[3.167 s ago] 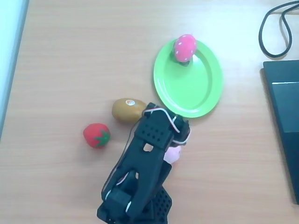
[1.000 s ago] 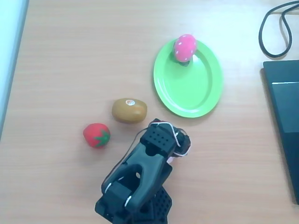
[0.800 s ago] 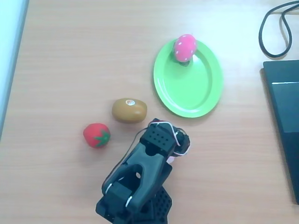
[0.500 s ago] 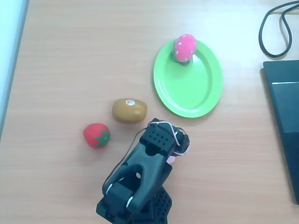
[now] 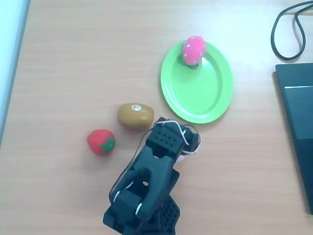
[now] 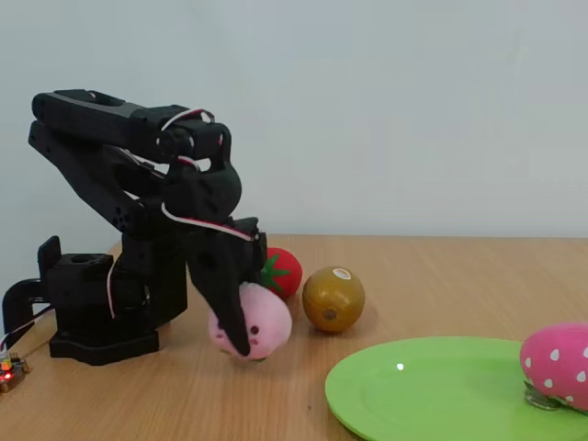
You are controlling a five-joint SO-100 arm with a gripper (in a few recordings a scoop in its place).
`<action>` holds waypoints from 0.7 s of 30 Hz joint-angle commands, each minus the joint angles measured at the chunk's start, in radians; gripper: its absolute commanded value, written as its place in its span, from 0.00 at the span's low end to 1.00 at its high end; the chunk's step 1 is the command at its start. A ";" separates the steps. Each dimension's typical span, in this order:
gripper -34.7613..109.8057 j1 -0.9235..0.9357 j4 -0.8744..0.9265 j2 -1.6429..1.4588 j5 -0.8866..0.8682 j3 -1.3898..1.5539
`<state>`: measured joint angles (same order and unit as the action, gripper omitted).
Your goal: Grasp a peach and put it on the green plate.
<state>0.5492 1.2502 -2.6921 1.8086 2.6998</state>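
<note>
peach (image 6: 257,323), a small pale pink plush ball, looked light and squashy, best pinched across its middle. it sat just off the table, clenched between the black gripper's (image 6: 241,322) fingers, apart from the lime-green oval plastic plate (image 6: 432,390).

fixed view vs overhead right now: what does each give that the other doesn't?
Fixed view: the peach is plainly seen, with the gripper closed around it, low at the table; whether it is lifted off cannot be told. A white wall stands behind.

Overhead view: the arm covers the peach almost entirely; a black cable and a dark flat device lie at the right.

Both: the green plate carrying the hot-pink strawberry, the brown kiwi, the red strawberry.
</note>
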 commanded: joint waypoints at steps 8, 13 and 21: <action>0.38 -0.072 0.152 0.038 -0.101 -0.256; 0.38 -0.110 0.239 0.170 -0.169 -0.454; 0.38 -0.144 0.351 0.471 -0.279 -0.790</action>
<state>0.4050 1.5693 -2.3010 1.5493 2.0279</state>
